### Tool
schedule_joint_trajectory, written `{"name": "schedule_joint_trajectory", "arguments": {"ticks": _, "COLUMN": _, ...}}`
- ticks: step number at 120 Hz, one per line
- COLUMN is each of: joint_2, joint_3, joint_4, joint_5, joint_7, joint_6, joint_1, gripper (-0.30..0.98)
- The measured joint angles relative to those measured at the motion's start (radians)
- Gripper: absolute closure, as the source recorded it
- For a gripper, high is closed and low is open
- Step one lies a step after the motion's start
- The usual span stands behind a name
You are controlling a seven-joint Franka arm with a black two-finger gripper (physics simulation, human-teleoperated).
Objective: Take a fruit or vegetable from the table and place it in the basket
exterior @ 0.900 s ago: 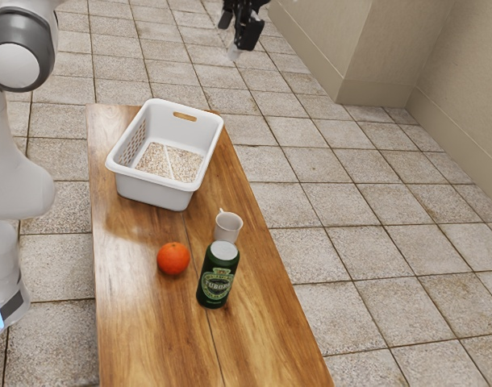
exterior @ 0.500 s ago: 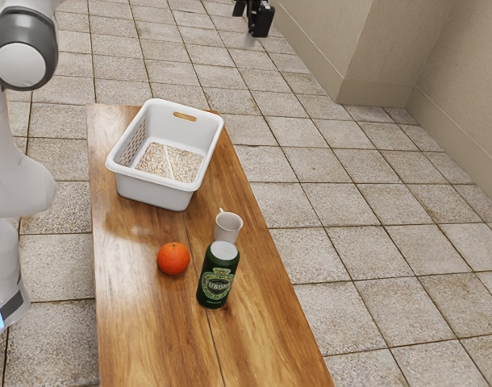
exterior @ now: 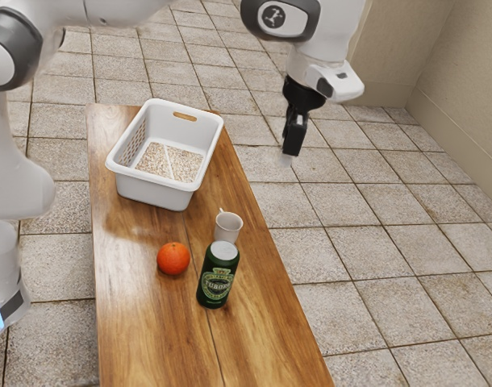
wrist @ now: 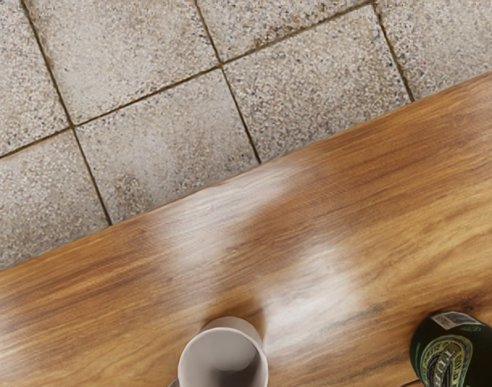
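My gripper (exterior: 289, 155) hangs high up, past the table's long edge on the exterior view's right, and apart from every object. An orange fruit (exterior: 173, 259) rests on the wooden table (exterior: 141, 322), left of a green can in the exterior view. The white basket (exterior: 153, 190) stands at the table's far end, with only its speckled floor showing inside.
The green can (exterior: 218, 275) stands upright close to the orange, with a pale mug (exterior: 227, 226) just behind it. In the wrist view the mug (wrist: 223, 359) and the can (wrist: 452, 355) are below my hand, near the tabletop's edge (wrist: 262, 181).
My arm has swung into the exterior view, and the gripper has come lower and nearer the table. The orange, can, mug and basket have stayed where they were.
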Motion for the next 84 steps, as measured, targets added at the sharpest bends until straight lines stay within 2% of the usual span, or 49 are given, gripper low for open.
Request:
{"name": "schedule_joint_trajectory", "arguments": {"ticks": 4, "joint_2": -0.001, "joint_3": -0.003, "joint_4": 0.005, "joint_5": -0.002, "joint_7": -0.001, "joint_6": 0.008, "joint_1": 0.002, "gripper": 0.02}}
{"name": "schedule_joint_trajectory", "arguments": {"ticks": 6, "joint_2": -0.001, "joint_3": -0.027, "joint_4": 0.005, "joint_5": -0.003, "joint_7": -0.001, "joint_6": 0.011, "joint_1": 0.033, "gripper": 0.02}}
{"name": "schedule_joint_trajectory", "arguments": {"ticks": 8, "joint_2": 0.001, "joint_3": -0.102, "joint_4": 0.005, "joint_5": -0.005, "joint_7": -0.001, "joint_6": 0.014, "joint_1": 0.120, "gripper": 0.02}}
{"name": "schedule_joint_trajectory", "arguments": {"ticks": 12, "joint_2": 0.000, "joint_3": -0.389, "joint_4": 0.006, "joint_5": -0.009, "joint_7": 0.002, "joint_6": 0.020, "joint_1": 0.435, "gripper": 0.02}}
{"name": "schedule_joint_trajectory", "arguments": {"ticks": 19, "joint_2": -0.005, "joint_3": -1.016, "joint_4": 0.010, "joint_5": -0.013, "joint_7": 0.009, "joint_6": 0.018, "joint_1": 1.097, "gripper": 0.02}}
{"name": "schedule_joint_trajectory", "arguments": {"ticks": 22, "joint_2": -0.009, "joint_3": -1.217, "joint_4": 0.011, "joint_5": -0.014, "joint_7": 0.013, "joint_6": 0.011, "joint_1": 1.308, "gripper": 0.02}}
{"name": "schedule_joint_trajectory", "arguments": {"ticks": 27, "joint_2": -0.019, "joint_3": -1.402, "joint_4": 0.011, "joint_5": -0.015, "joint_7": 0.018, "joint_6": 0.002, "joint_1": 1.513, "gripper": 0.02}}
{"name": "schedule_joint_trajectory", "arguments": {"ticks": 33, "joint_2": -0.035, "joint_3": -1.501, "joint_4": 0.012, "joint_5": -0.016, "joint_7": 0.024, "joint_6": -0.010, "joint_1": 1.642, "gripper": 0.02}}
{"name": "schedule_joint_trajectory", "arguments": {"ticks": 39, "joint_2": -0.083, "joint_3": -1.536, "joint_4": -0.021, "joint_5": -0.015, "joint_7": 0.028, "joint_6": -0.021, "joint_1": 1.702, "gripper": 0.02}}
{"name": "schedule_joint_trajectory", "arguments": {"ticks": 44, "joint_2": -0.180, "joint_3": -1.532, "joint_4": -0.124, "joint_5": -0.015, "joint_7": 0.031, "joint_6": -0.014, "joint_1": 1.699, "gripper": 0.02}}
{"name": "schedule_joint_trajectory", "arguments": {"ticks": 52, "joint_2": -0.377, "joint_3": -1.427, "joint_4": -0.376, "joint_5": -0.017, "joint_7": 0.031, "joint_6": 0.044, "joint_1": 1.548, "gripper": 0.02}}
{"name": "schedule_joint_trajectory", "arguments": {"ticks": 64, "joint_2": -0.573, "joint_3": -1.385, "joint_4": -0.633, "joint_5": -0.021, "joint_7": 0.025, "joint_6": 0.142, "joint_1": 1.426, "gripper": 0.02}}
{"name": "schedule_joint_trajectory", "arguments": {"ticks": 73, "joint_2": -0.653, "joint_3": -1.349, "joint_4": -0.746, "joint_5": -0.021, "joint_7": 0.020, "joint_6": 0.219, "joint_1": 1.361, "gripper": 0.02}}
{"name": "schedule_joint_trajectory", "arguments": {"ticks": 84, "joint_2": -0.692, "joint_3": -1.311, "joint_4": -0.829, "joint_5": -0.018, "joint_7": 0.015, "joint_6": 0.325, "joint_1": 1.298, "gripper": 0.02}}
